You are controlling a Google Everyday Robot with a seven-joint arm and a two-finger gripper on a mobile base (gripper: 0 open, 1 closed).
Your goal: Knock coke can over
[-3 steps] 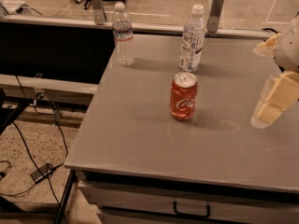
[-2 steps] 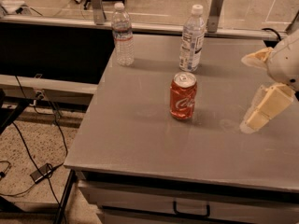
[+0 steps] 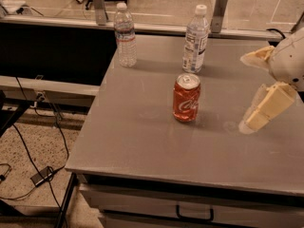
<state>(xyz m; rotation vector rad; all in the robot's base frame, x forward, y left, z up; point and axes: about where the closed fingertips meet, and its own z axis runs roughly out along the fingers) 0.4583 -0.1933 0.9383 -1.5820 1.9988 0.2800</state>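
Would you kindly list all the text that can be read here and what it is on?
Coke can: white script logo, too blurred to spell out.
Left bottle label: too small.
Right bottle label: too small.
Gripper, open, right of the can: no text.

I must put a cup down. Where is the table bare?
Bare: the table front, between coke can and near edge; the left part, before the left bottle. Crowded: right of the can, where the open gripper hangs; behind the can, the right bottle.
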